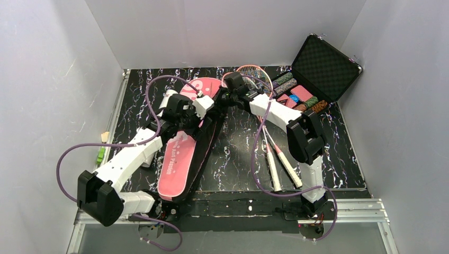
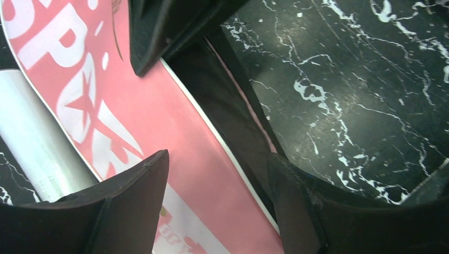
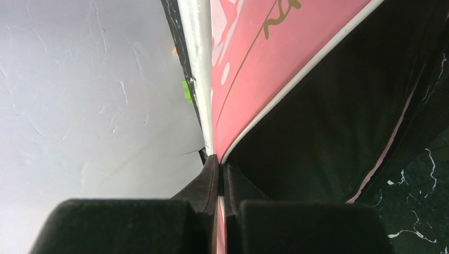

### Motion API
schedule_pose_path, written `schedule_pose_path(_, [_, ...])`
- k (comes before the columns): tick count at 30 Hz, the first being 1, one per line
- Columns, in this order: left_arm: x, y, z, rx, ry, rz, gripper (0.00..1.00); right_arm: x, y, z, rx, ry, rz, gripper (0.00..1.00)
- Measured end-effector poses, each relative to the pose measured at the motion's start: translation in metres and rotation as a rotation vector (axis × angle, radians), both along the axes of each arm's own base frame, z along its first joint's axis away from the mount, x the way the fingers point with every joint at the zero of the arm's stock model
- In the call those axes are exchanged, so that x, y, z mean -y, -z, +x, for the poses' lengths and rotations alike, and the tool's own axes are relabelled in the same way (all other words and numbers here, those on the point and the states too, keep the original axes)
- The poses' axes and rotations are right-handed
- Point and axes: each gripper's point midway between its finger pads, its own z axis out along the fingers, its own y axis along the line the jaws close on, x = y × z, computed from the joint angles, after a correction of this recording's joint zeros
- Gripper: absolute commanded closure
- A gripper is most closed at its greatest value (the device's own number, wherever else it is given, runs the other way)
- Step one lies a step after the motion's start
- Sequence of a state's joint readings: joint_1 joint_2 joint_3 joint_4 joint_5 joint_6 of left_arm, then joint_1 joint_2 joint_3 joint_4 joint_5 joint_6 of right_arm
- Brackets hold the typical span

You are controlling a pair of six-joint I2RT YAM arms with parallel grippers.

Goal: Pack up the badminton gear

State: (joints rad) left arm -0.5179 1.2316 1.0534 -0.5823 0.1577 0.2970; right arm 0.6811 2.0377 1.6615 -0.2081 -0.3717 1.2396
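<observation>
The long pink racket bag (image 1: 177, 159) lies lengthwise on the left of the black marble mat. My left gripper (image 2: 218, 159) hangs open just above its pink top (image 2: 174, 132), near the bag's dark side opening, holding nothing. My right gripper (image 3: 219, 161) is shut on the edge of the bag's pink flap (image 3: 254, 69) at the far end, and the black inside (image 3: 328, 116) shows under it. A white-grey tube (image 2: 32, 143) lies along the bag's left side. Two pink-framed rackets (image 1: 280, 164) lie right of the bag, white handles toward me, heads partly under the right arm.
An open black case (image 1: 325, 66) with patterned chip rolls (image 1: 296, 92) stands at the back right. A small green object (image 1: 100, 154) lies off the mat's left edge. Grey walls close in the left, back and right. Bare mat (image 1: 235, 153) lies between bag and rackets.
</observation>
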Motion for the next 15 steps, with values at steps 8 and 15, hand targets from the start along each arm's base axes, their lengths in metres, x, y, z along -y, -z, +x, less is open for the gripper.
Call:
schedule_pose_path(8, [-0.002,0.024,0.018,0.007,-0.026,0.101,0.37,-0.005,0.001,-0.010,-0.001,-0.026,-0.016,0.99])
schedule_pose_path(15, [-0.011,0.026,0.025,0.051,-0.055,0.162,0.75,-0.009,-0.007,-0.010,0.011,-0.032,-0.004,0.99])
